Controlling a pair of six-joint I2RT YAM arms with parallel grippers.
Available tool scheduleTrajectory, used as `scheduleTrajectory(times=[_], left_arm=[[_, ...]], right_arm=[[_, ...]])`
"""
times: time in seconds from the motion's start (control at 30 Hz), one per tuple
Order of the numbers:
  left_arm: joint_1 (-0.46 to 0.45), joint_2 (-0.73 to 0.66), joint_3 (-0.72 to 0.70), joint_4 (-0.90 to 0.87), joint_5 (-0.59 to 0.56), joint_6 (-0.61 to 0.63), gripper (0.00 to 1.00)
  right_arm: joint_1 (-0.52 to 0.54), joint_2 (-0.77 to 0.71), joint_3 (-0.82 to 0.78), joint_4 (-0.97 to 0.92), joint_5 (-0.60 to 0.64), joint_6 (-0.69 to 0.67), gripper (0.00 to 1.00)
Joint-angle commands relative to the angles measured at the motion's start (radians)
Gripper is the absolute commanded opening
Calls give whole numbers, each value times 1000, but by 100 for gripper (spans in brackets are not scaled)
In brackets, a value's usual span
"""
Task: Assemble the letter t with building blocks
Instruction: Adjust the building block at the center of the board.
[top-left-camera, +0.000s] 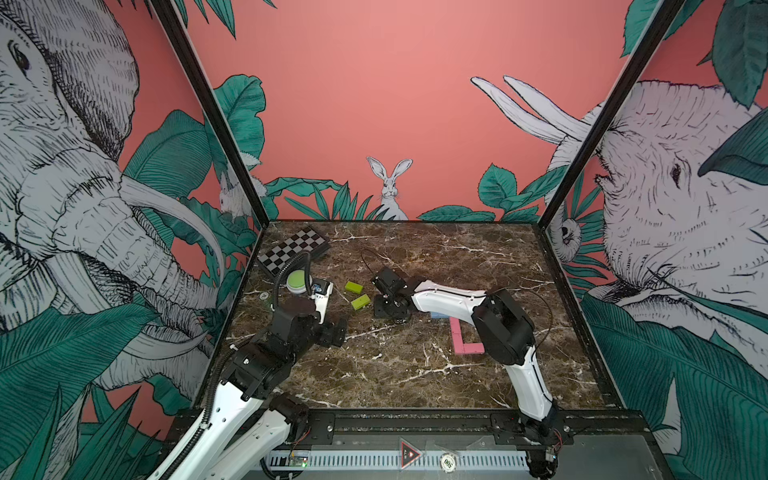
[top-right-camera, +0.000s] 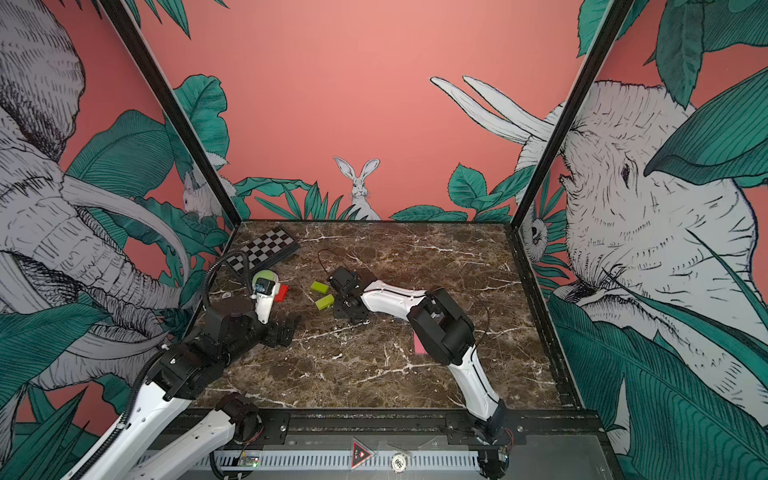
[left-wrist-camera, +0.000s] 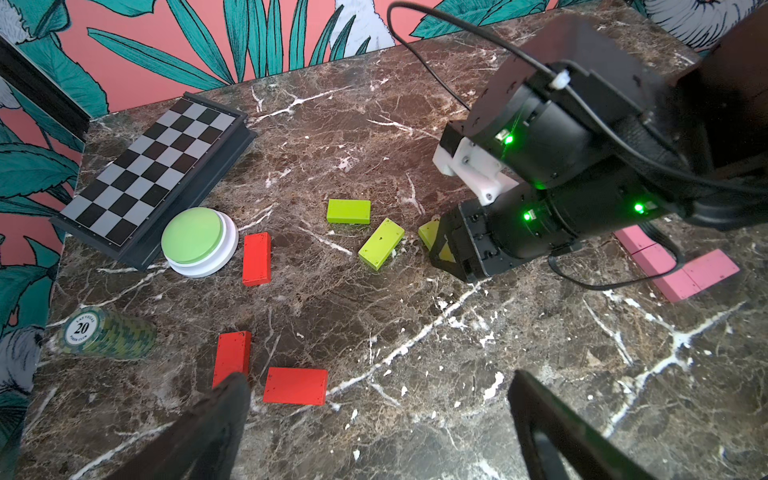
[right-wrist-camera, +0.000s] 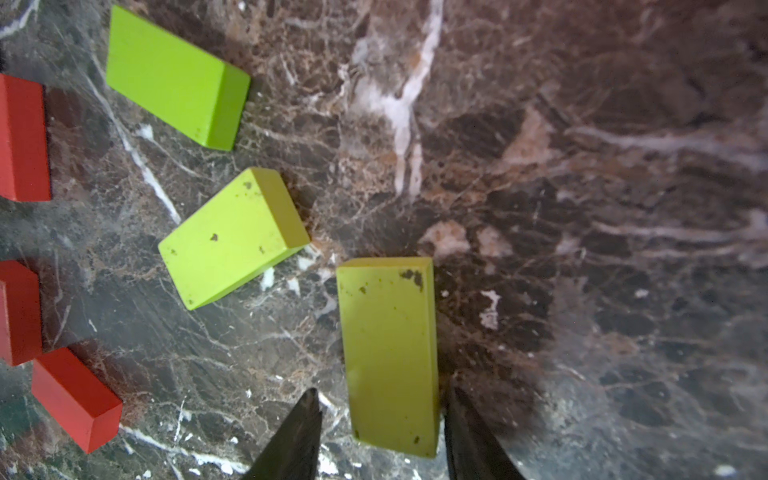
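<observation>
– Nearest the base rail, first entry?

– Left gripper: jaws at full spread, nothing between them, hanging over the bare marble tabletop. Beside one fingertip lies a flat red block, with a second red block just beside that.

– Next out, on the robot's right?

– Pink blocks, laid flat in an L and touching. A light blue block lies just beyond, partly hidden under the right arm. Judged to be the start of the letter.

– Mid-table, the working item?

– Right gripper: pointed down, jaws narrow, straddling a lime green block that lies flat. One fingertip looks to be against its long side. A sliver of table shows between the block and the opposite fingertip. Not yet clamped, as far as can be seen.

– Handling note?

– Centre the jaws so both pads meet the long sides together, or the block will likely skid or twist. Close across the narrow width, toward mid-length. Lift straight up, because two spare lime blocks lie near, apart from it and from each other.

– Furthest entries?

– Third red block, just beside the green-topped button. The chequered board is in the far left corner. Button and board are not wanted.
</observation>
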Motion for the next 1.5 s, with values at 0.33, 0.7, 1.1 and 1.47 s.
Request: scheduleTrajectory(times=[0.33,0.7,1.1,1.47], left_arm=[[-4,2,22,-14,8,8,99],[-5,4,21,-14,8,9,99],[-5,5,21,-12,10,9,99],[-5,5,21,-14,10,9,99]], right_arm=[[9,-56,-36,23,-17,28,47],[17,-61,-41,42,-23,34,47],[17,-55,-33,40,-32,30,47],[16,-73,-46,29,-24,20,47]])
